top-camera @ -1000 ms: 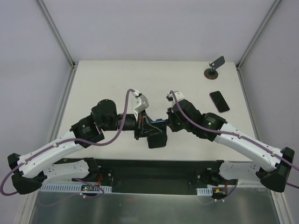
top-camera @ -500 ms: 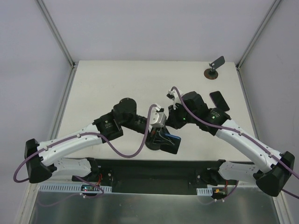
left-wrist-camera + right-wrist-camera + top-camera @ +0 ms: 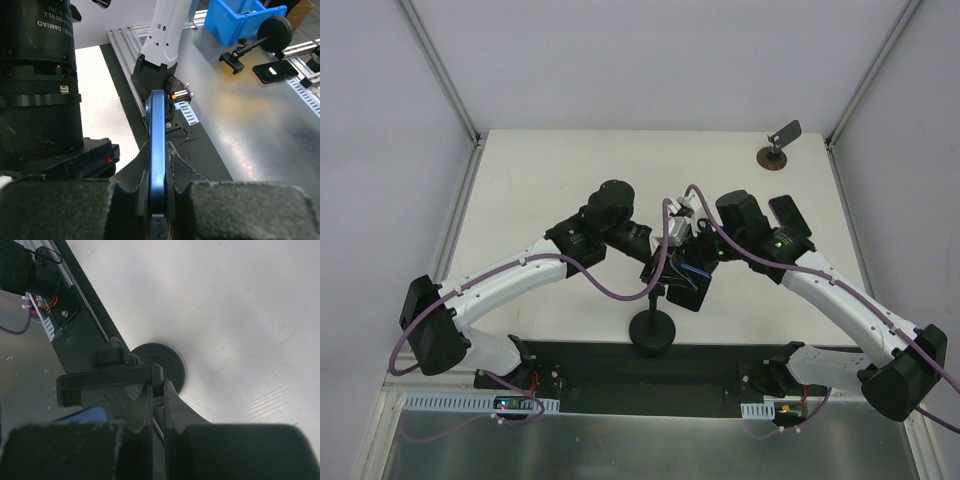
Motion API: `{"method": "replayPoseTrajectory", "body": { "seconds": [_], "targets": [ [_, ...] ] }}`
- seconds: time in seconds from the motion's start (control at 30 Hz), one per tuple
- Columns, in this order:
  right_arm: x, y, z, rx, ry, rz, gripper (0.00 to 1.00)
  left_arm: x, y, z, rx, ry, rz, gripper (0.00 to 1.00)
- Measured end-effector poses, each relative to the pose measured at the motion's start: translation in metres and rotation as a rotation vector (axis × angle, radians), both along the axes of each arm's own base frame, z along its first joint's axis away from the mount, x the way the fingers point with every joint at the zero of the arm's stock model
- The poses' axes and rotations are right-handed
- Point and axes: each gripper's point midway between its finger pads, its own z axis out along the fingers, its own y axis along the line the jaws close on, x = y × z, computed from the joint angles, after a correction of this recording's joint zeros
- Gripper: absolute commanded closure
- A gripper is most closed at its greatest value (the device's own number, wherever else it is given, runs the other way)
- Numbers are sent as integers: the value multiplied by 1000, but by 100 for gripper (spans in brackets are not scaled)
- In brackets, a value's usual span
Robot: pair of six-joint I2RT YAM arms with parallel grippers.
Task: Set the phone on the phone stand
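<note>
Presently, left tool point(image 3: 159, 186): gripping the phone point(image 3: 157, 135), bluish edge showing.
right tool point(image 3: 157, 389): closing on the phone stand point(image 3: 162, 362) at its clamp head.
desk point(image 3: 240, 315): under the stand's lifted round base.

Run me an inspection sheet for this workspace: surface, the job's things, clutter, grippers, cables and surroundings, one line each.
Surface: white tabletop, no spills or marks seen.
Job's things: phone held edge-on off the table, close to the head of the phone stand; not yet seated. The stand's disc base hangs above the near edge.
Clutter: second phone lying flat on the right, partly hidden by the right arm; brown-based stand at the far right corner.
Grippers: left gripper shut on the phone; right gripper shut on the phone stand.
Cables: purple cables along both arms; the left loop hangs near the stand's stem.
Surroundings: white enclosure walls; metal bench at the bases.
</note>
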Motion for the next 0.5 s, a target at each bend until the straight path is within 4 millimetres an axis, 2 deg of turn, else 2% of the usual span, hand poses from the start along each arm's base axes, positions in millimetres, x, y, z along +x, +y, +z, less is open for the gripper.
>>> {"method": "replayPoseTrajectory", "body": {
  "seconds": [0.2,0.5],
  "targets": [
    [3,0,-1,7,3,11,100,10,-8,-4,7,10,-24,100],
    [11,-1,2,17,-26,-1,100,27,-9,-14,25,32,-10,100]
  ]
}}
